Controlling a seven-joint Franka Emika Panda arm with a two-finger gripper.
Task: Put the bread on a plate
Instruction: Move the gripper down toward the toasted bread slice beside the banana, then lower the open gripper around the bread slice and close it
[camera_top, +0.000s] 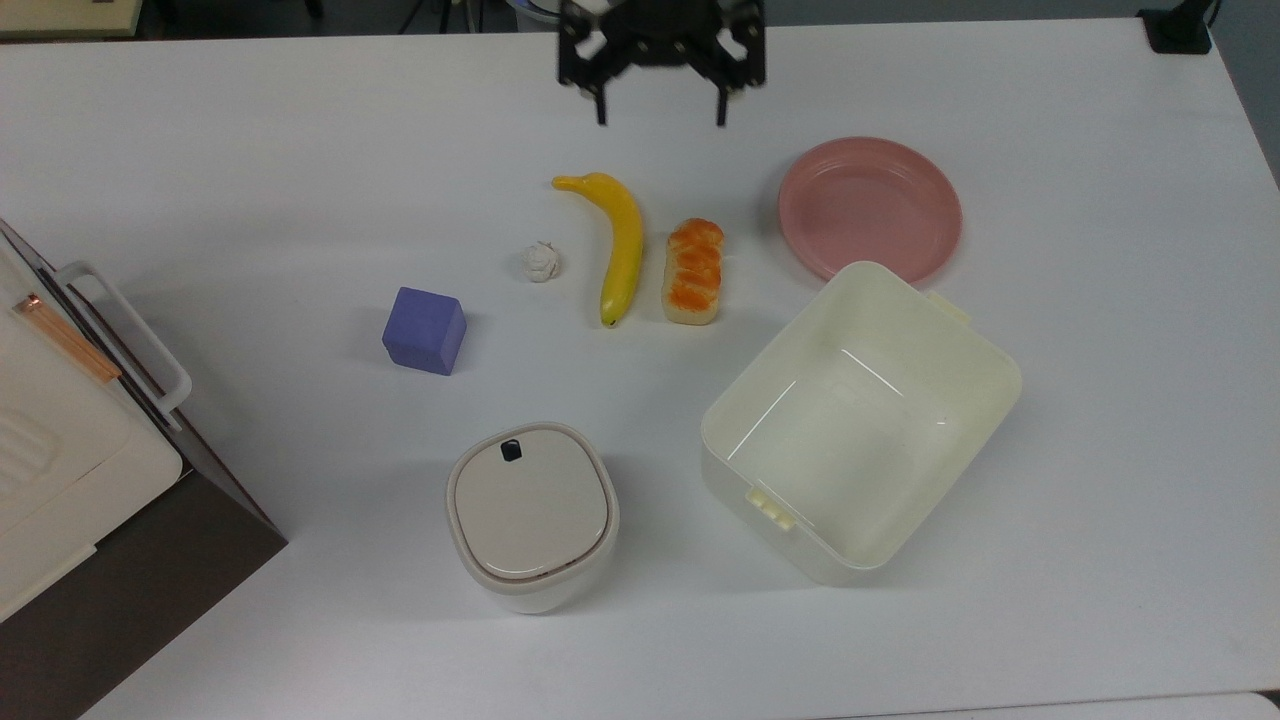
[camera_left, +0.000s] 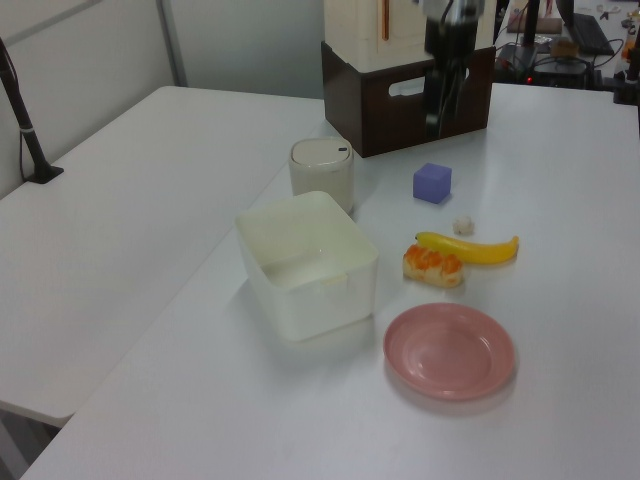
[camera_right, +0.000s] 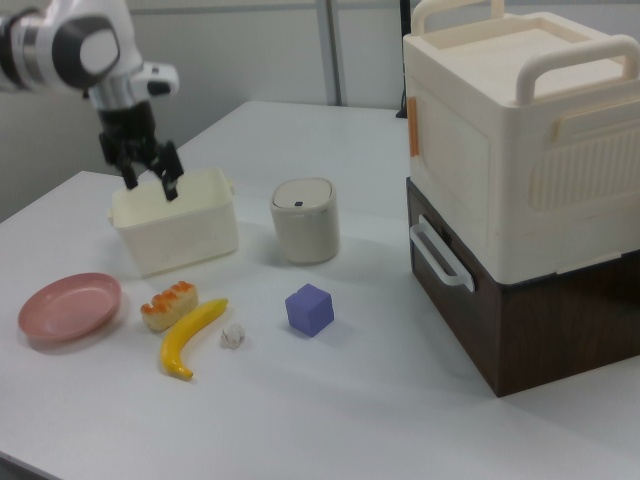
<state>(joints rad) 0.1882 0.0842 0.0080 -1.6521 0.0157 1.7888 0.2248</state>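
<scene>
At the twelve o'clock edge of the top view: the black two-finger end effector (camera_top: 660, 118) hangs above the white bench (camera_top: 250, 150), fingers spread wide and empty, pointing down.
Bread: the small oblong toy loaf with pale cream sides and a glossy orange-brown braided top (camera_top: 693, 271) lies flat on the bench near the top view's centre, long axis running roughly twelve to six o'clock, well apart from the end effector.
Plate: the round flat pink plate with a raised rim (camera_top: 870, 208) sits at about two o'clock from the loaf, bare, apart from it with open bench between.
Why the hold: the spread likely suits a grasp across the loaf's narrow width, which I judge easier than along its length.
Neighbour at nine o'clock: the long yellow toy banana (camera_top: 620, 245) lies just beside the loaf, nearly parallel; the gap is narrow, so a finger going down there could nudge it.
Neighbour at five o'clock: the large cream rectangular plastic tub (camera_top: 860, 420) stands open, its far corner just beside the plate's six o'clock rim; a low carry could clip that wall.
Further off: a small white lumpy ball (camera_top: 540, 262) and a purple cube (camera_top: 425, 330) lie beyond the banana, a lidded beige canister (camera_top: 530, 515) at seven o'clock.
Open room: the loaf's three o'clock side and the strip from twelve to two o'clock toward the plate look free.
Step in hand: by my reading, the approach; the loaf is not yet touched.
</scene>
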